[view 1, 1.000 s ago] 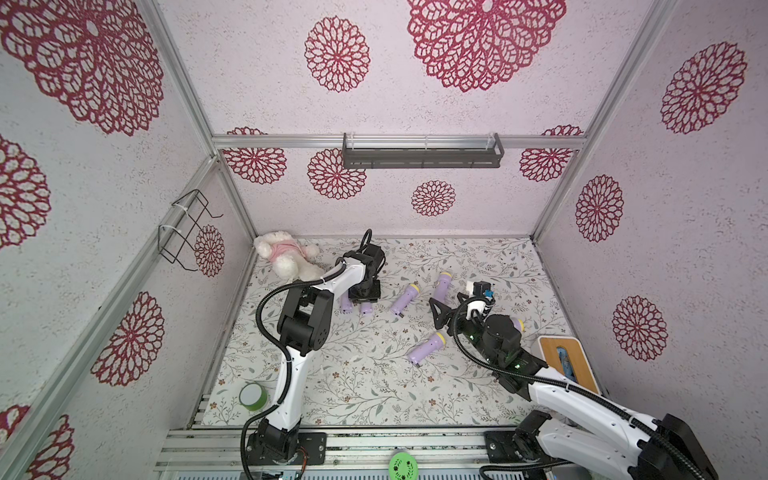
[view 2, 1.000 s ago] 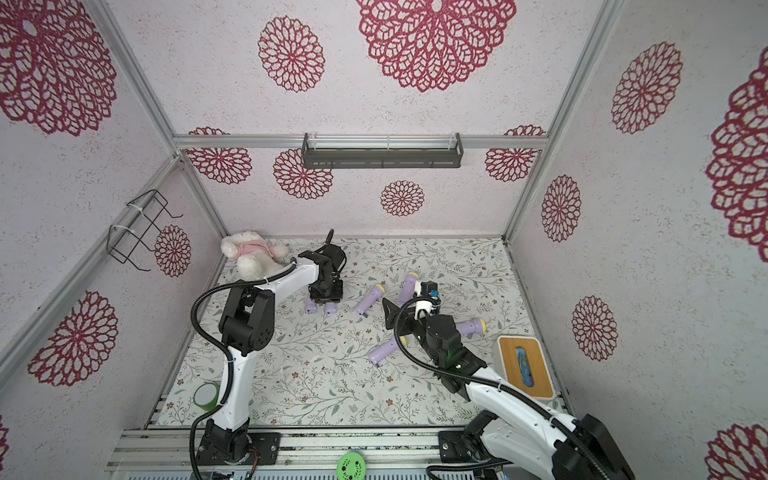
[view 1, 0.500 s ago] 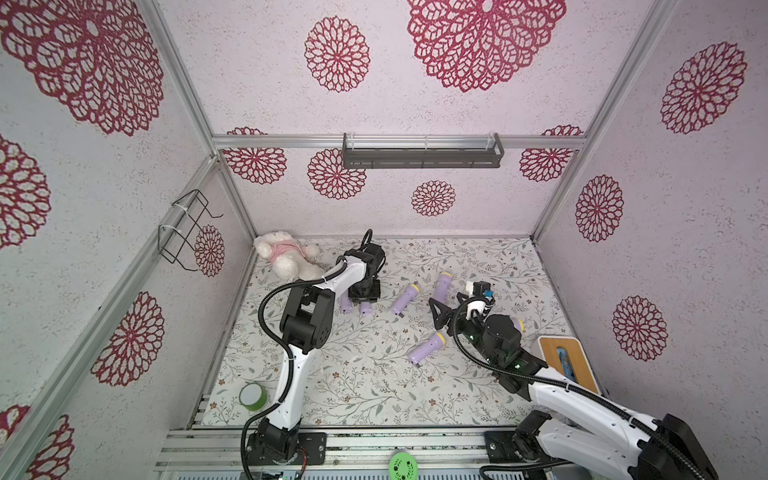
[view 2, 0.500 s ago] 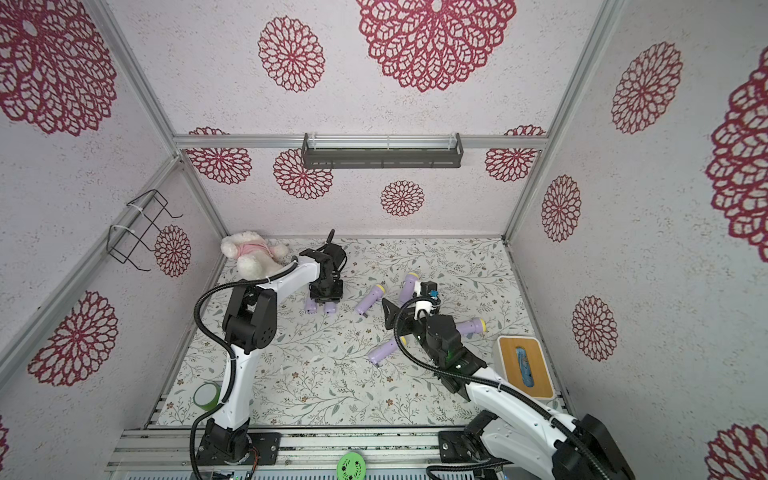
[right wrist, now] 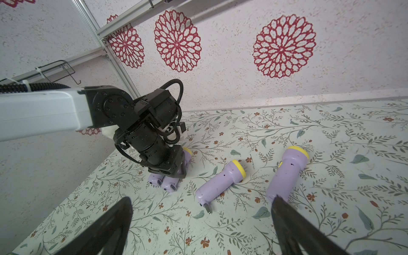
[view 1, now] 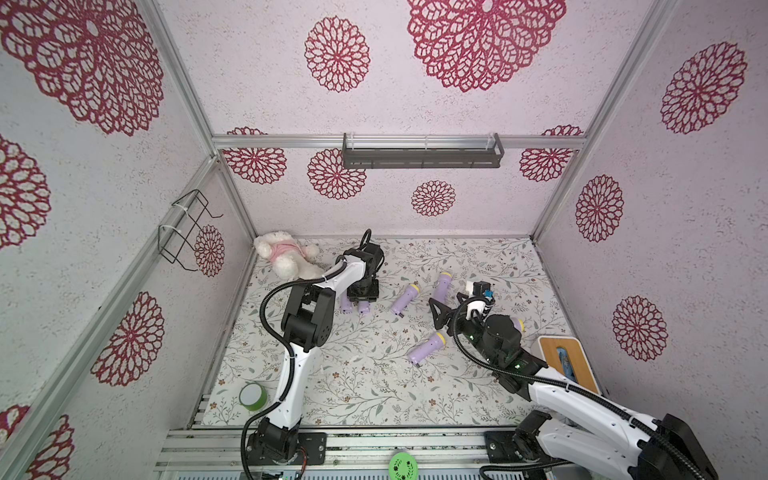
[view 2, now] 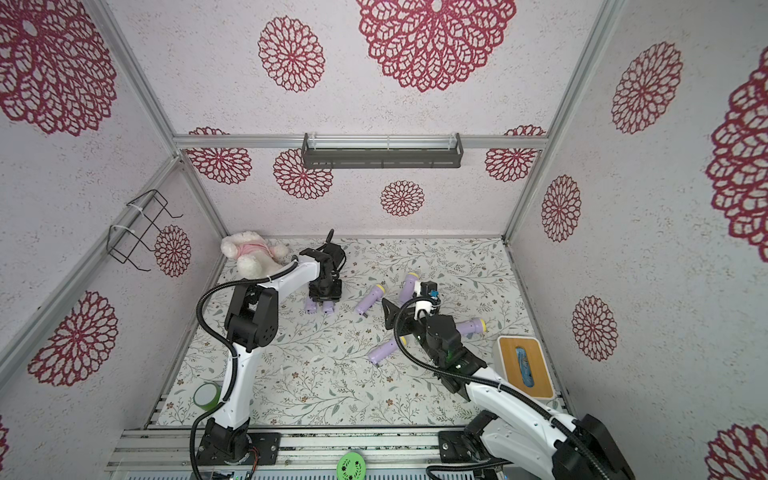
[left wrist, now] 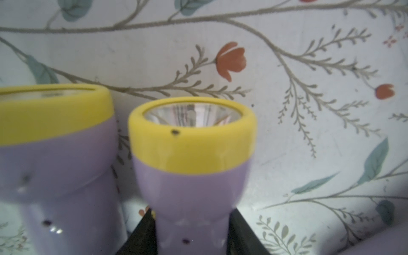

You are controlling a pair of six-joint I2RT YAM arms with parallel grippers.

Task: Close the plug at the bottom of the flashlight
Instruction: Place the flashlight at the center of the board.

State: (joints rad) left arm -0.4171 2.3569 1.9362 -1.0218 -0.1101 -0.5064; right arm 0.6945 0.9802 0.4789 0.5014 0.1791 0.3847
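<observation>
Flashlight (left wrist: 192, 159) we care about: lilac body, yellow rim round a shiny reflector, dark speck on the rim. It lies flat on the floral mat (view 1: 353, 382), back-left area, nr the plush toy (view 1: 284, 253). Left gripper (view 1: 361, 297) straddles its handle. Black fingers (left wrist: 143, 234) sit tight on both sides in the left wrist view, but we can't tell if they clamp or merely flank it. Its butt end (right wrist: 171, 187) shows a small dark slot, too small for us to read the plug's state. Second flashlight (left wrist: 50, 154) lies just beside it, parallel. Third flashlight (right wrist: 220, 181) sits apart, w/ metal plug (right wrist: 207, 208) folded out of its base. Right gripper (right wrist: 201, 199) is spread wide, holding nothing, above mid-mat. Room-wise: bare mat stretches from the pair toward the front rail (view 1: 374, 440). Tape roll (view 1: 253, 395) hugs the front-left edge and wooden-topped box (view 1: 561, 361) the right edge, both well apart from our pair.
</observation>
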